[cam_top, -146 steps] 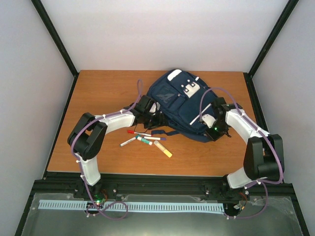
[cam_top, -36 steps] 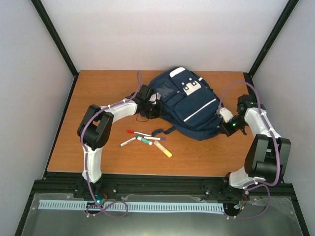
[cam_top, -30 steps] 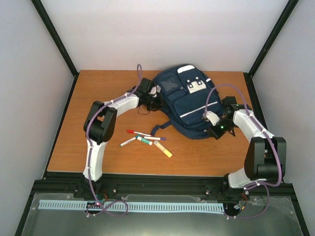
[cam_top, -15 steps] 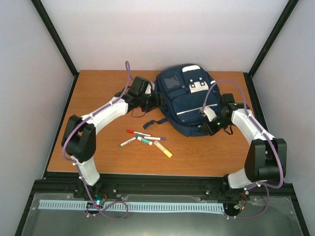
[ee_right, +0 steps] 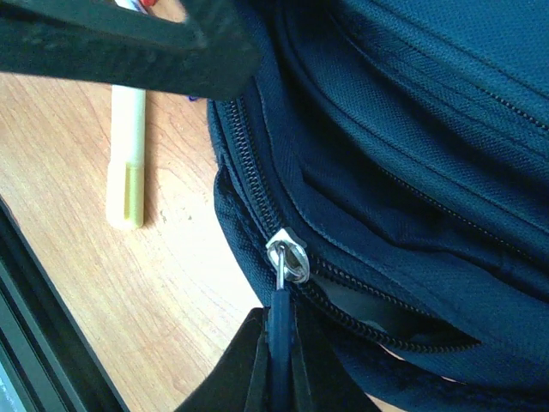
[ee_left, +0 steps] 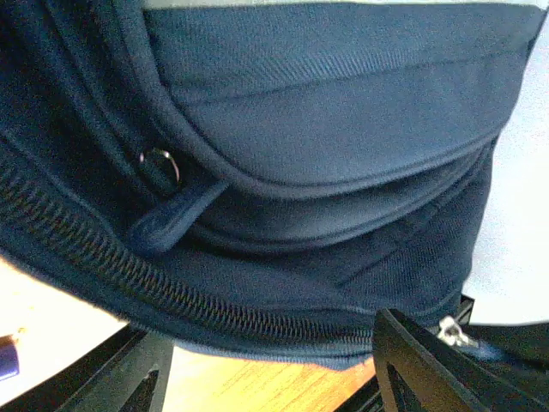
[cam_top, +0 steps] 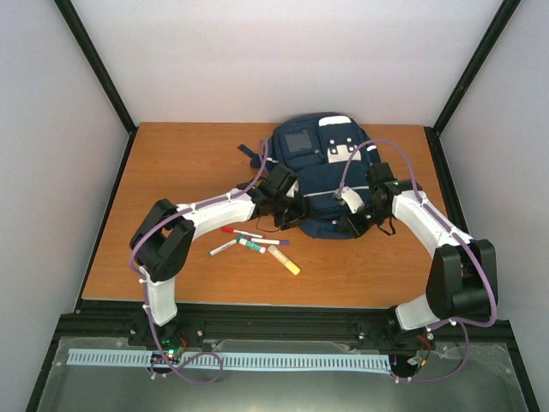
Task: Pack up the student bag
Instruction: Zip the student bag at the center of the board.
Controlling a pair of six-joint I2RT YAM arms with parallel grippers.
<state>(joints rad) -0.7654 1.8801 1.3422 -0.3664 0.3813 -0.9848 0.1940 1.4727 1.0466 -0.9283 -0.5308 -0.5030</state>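
The student bag [cam_top: 319, 167], navy with white stripes and patches, lies flat at the back middle of the table. My left gripper [cam_top: 290, 204] is at the bag's near-left edge. In the left wrist view it [ee_left: 274, 382] is open, with the bag's zipped edge [ee_left: 257, 309] between its wide-apart fingers. My right gripper [cam_top: 350, 216] is at the bag's near-right edge. In the right wrist view it [ee_right: 279, 360] is shut on the dark zipper pull [ee_right: 278, 313] hanging from the silver slider [ee_right: 288, 258]. The zip is slightly parted to the right of the slider.
Several pens and markers lie on the table in front of the bag: a red pen [cam_top: 240, 232], a white marker [cam_top: 224, 247], a green-and-white marker [cam_top: 252, 246] and a yellow highlighter [cam_top: 285, 260], which also shows in the right wrist view [ee_right: 127, 163]. A strap [cam_top: 250, 152] trails left.
The bag has turned. My left gripper has moved a little to the right and is at the bag's near-left edge. My right gripper stays at the near-right edge.
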